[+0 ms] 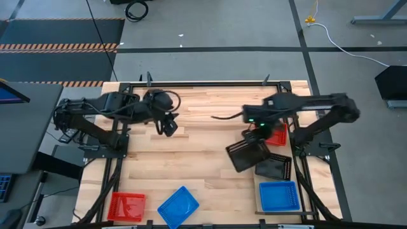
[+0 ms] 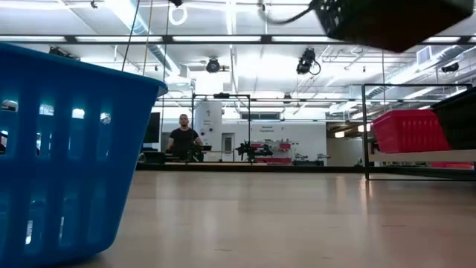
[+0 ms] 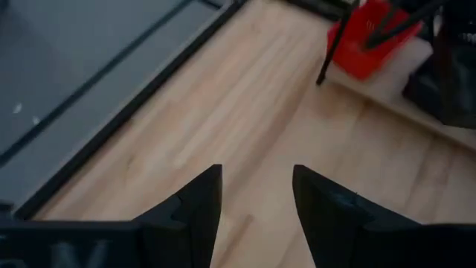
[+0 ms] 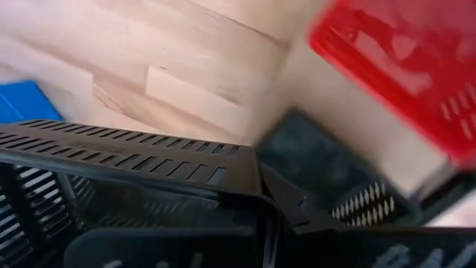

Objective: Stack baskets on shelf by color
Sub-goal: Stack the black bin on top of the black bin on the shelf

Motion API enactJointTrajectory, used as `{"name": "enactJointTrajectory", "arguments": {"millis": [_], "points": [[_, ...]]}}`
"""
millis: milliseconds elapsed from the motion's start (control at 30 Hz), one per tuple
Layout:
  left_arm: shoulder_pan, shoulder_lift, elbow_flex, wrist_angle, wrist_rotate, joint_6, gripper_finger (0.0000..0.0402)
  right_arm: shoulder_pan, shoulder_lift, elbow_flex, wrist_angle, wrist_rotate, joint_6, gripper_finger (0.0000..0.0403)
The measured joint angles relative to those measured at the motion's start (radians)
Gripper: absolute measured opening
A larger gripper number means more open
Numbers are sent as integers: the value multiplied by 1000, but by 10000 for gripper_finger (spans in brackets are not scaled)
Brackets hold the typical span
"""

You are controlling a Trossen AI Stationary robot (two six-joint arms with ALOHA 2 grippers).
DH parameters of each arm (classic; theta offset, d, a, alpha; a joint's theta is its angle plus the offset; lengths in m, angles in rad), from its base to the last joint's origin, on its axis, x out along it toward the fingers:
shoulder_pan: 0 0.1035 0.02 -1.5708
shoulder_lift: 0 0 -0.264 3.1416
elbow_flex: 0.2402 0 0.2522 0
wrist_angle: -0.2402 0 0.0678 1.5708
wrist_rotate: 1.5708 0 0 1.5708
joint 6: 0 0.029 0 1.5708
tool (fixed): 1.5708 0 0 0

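Note:
My right gripper [image 1: 256, 135] is shut on a black basket [image 1: 247, 154], which it holds above the table's right half; the low view shows that basket [image 2: 387, 22] high in the air. Under and beside it the shelf [image 3: 387, 80] carries a red basket [image 1: 278, 135], a black basket [image 1: 274, 167] and a blue basket [image 1: 278, 196], each resting on its bottom. A second red basket [image 1: 126, 205] and a second blue basket [image 1: 178, 207] lie on the table near its front edge. My left gripper [image 1: 170, 125] hovers open over the far left of the table with nothing between its fingers. My right gripper holds the black basket by the top rim of one wall [image 4: 249, 167], near a corner, with a dark finger [image 4: 291, 202] against it. The fingers come from above, pointing steeply down. The basket hangs tilted below them, clear of the table and the shelf.
A black frame [image 1: 191, 83] runs along the table's far edge. The middle of the wooden tabletop [image 1: 191, 159] is bare. A person [image 2: 183, 138] stands far off in the room behind the table.

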Motion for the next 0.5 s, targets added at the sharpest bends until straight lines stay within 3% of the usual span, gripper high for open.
{"name": "enactJointTrajectory", "arguments": {"millis": [200,300,500], "points": [[60,0,0,138,43,123,172,136,-135,0,-171,81,360,6],[84,0,0,172,87,175,172,223,-184,-41,-155,112,515,6],[112,0,0,173,128,234,172,376,-215,-149,-162,72,773,6]]}}
